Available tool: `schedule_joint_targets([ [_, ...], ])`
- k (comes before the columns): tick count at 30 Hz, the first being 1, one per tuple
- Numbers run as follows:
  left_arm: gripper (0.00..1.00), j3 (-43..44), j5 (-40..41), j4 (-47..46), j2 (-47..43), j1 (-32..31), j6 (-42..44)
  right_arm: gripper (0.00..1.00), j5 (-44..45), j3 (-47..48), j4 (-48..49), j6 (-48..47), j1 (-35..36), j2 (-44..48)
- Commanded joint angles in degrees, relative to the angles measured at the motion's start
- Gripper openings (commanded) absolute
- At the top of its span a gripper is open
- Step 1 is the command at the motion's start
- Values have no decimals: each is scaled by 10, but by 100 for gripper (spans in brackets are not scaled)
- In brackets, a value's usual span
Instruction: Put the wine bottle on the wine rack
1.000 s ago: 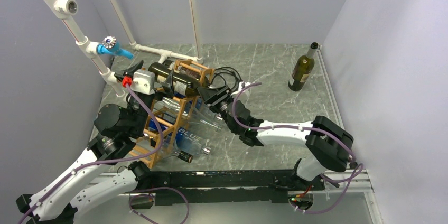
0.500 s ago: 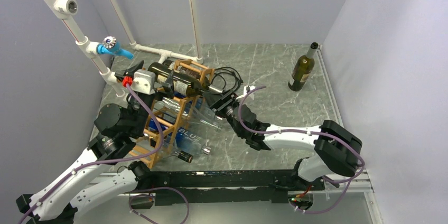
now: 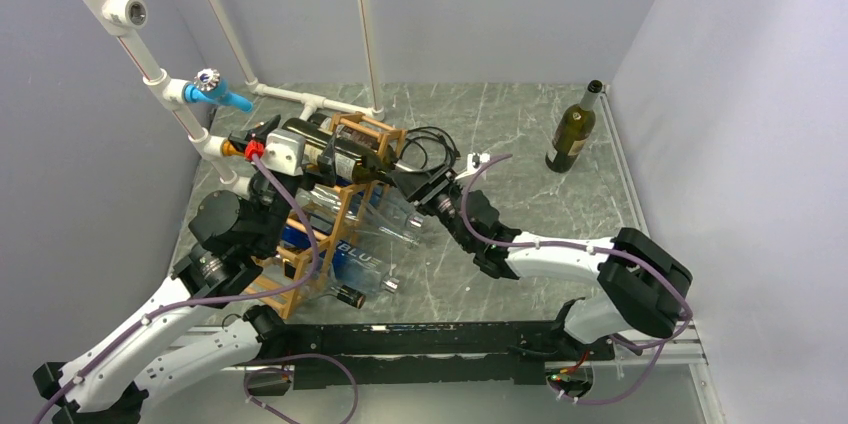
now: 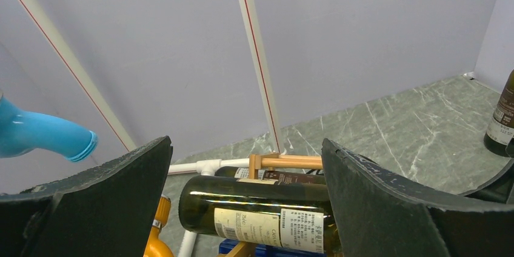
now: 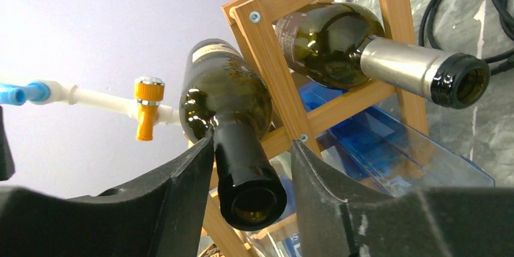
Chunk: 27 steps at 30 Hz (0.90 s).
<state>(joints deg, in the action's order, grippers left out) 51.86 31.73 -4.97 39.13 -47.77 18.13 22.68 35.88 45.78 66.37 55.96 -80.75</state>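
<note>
The wine rack of orange-brown sticks stands left of centre. A dark green wine bottle lies across its top, neck pointing right. My right gripper sits around that neck. One finger touches the neck and a narrow gap shows at the other, so the gripper is still closing. My left gripper stands wide open at the bottle's base. In the left wrist view the labelled bottle lies beyond the fingers, untouched. In the right wrist view the rack shows behind the bottle.
A second dark bottle with a silver neck lies in the rack. Clear blue-labelled bottles fill the lower cells. An upright bottle stands at the back right. White pipes with a blue valve run along the left wall. Black cables lie to the right of the rack.
My right arm has shifted to the right, its gripper staying at the neck. My left gripper has moved slightly right toward the bottle's base. The bottle has stayed on the rack.
</note>
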Motion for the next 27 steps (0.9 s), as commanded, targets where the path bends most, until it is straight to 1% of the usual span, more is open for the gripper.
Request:
schedule_joint_targets([
  [1, 100, 9, -8, -11, 0, 2, -9, 48, -55, -13, 66, 6, -14, 8],
  [3, 99, 9, -8, -12, 2, 3, -8, 42, -62, -18, 70, 9, -18, 11],
  [4, 100, 9, -9, -12, 4, 2, -9, 37, -66, -20, 70, 10, -21, 11],
  [5, 100, 10, -9, -11, 5, 2, -9, 30, -67, -23, 73, 12, -22, 12],
  [7, 99, 10, -9, -10, 7, 2, -10, 13, -68, -32, 81, 15, -23, 16],
  [9, 100, 11, -10, -8, 9, 3, -10, 5, -68, -39, 79, 17, -24, 23],
  [11, 100, 11, -10, -8, 9, 2, -10, 0, -66, -45, 71, 16, -24, 35],
  [17, 99, 14, -13, -4, 13, 2, -14, 0, -56, -62, 23, 1, -28, 84],
  [18, 99, 14, -15, -1, 14, 3, -16, 1, -56, -63, 17, 1, -28, 86],
  [20, 99, 17, -18, 2, 15, 2, -19, 9, -58, -64, 12, 2, -28, 82],
  [21, 100, 18, -19, 2, 15, 2, -20, 16, -63, -66, 14, 4, -28, 79],
  [23, 100, 18, -18, 3, 16, 2, -21, 34, -69, -64, 11, 6, -29, 72],
  [24, 100, 18, -17, 4, 16, 2, -21, 46, -71, -62, 1, 5, -31, 73],
  [25, 100, 18, -17, 4, 17, 2, -21, 55, -70, -61, -10, -1, -31, 76],
  [27, 99, 18, -16, 5, 16, 2, -21, 66, -69, -56, -49, -17, -33, 92],
])
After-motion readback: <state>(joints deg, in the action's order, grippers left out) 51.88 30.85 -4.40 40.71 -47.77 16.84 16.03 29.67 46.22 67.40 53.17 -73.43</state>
